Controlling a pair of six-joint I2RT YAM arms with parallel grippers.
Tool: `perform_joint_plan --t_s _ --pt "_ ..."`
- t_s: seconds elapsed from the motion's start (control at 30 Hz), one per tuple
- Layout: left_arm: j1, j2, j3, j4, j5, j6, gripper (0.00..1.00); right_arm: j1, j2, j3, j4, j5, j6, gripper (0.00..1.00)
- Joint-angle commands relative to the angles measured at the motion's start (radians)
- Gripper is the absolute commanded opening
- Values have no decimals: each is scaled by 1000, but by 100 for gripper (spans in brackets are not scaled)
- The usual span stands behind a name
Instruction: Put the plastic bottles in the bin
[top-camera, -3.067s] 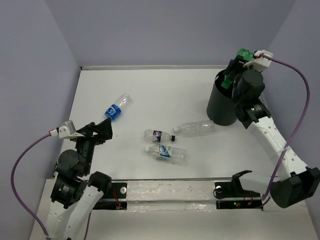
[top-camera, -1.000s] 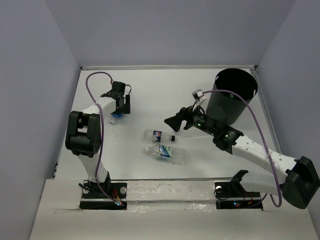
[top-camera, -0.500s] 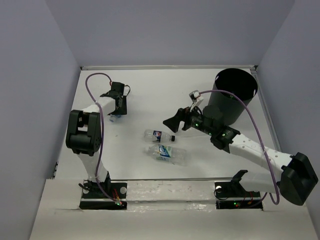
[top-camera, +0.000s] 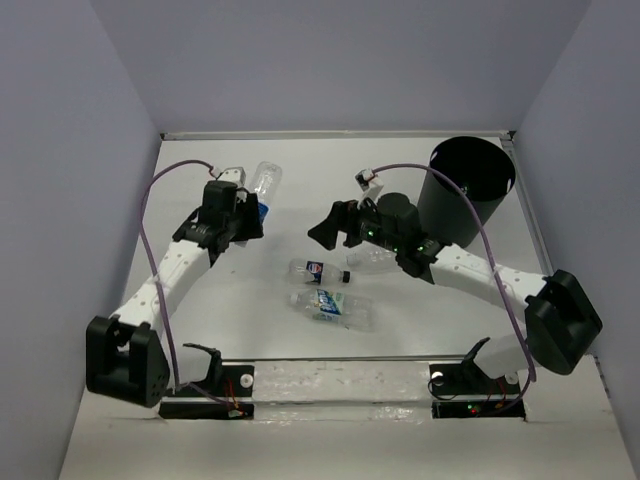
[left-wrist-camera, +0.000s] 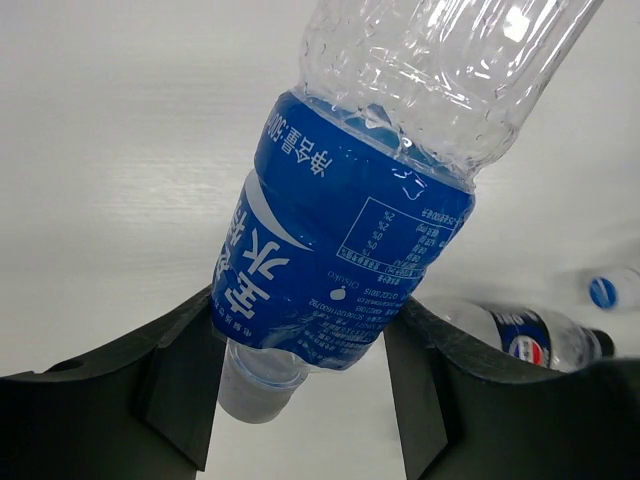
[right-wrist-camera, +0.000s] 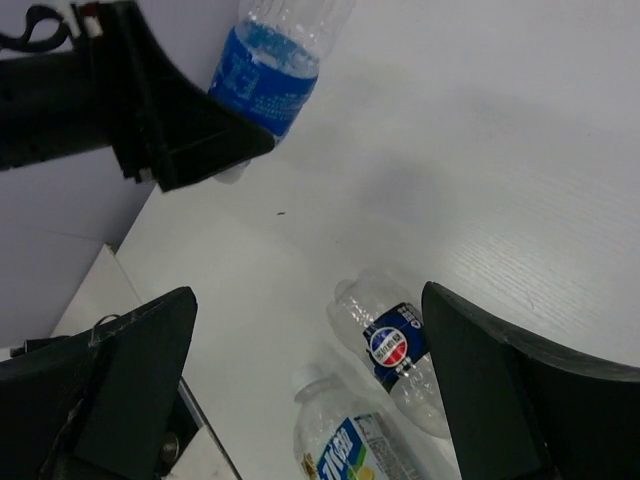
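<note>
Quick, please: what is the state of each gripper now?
Left gripper: closed on the blue-label bottle.
Right gripper: open, holding nothing.

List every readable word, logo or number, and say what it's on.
"水": large white character on the blue-label bottle; other characters and fine print unclear.
Round red-white-blue emblem, no legible words, on the dark-capped bottle.
Lettering on the blue-green-label bottle: too blurred to read.
</note>
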Motion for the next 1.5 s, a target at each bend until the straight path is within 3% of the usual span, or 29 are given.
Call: perform_joint_plan --t_s 0.0,0.2,0.47,0.57,0.6,0.67,0.7,0.73,0.77,0.8,0.83,1.1,1.27,1.47 --pt "-31 -171 -128 30 193 -85 17 10 82 123 128 -52 83 100" --pt "-77 -324 -226 75 337 -120 18 10 243 236 209 -98 140 100" --pt "-113 -361 -232 90 454 -96 20 10 371 295 291 -135 188 99" --pt "-117 -358 -234 96 487 -90 21 10 374 292 337 -144 194 88" --pt "-119 -358 -234 98 493 -90 22 10 362 289 347 -135 192 74" --pt "-119 -363 -235 99 495 -88 24 10 340 273 354 -108 183 62" --pt "-119 -366 -235 101 495 -88 28 10 328 254 361 -80 179 48" --pt "-119 -372 -232 101 497 -88 49 10 302 247 355 -63 160 44" --pt "-119 -381 -231 99 498 -86 61 10 286 238 329 -27 148 38" --pt "-119 -387 -226 99 498 -85 87 10 271 237 315 -9 137 37" --pt "-119 -395 -220 99 498 -82 99 10 254 235 302 9 108 36" --pt "-119 -513 -212 110 397 -45 99 -61 14 241 73 266 -97 27" --pt "-119 -633 -240 127 302 -56 99 -266 -172 282 -135 382 -237 26" --pt "-119 -760 -261 122 231 -71 99 -408 -247 326 -245 711 -428 26"
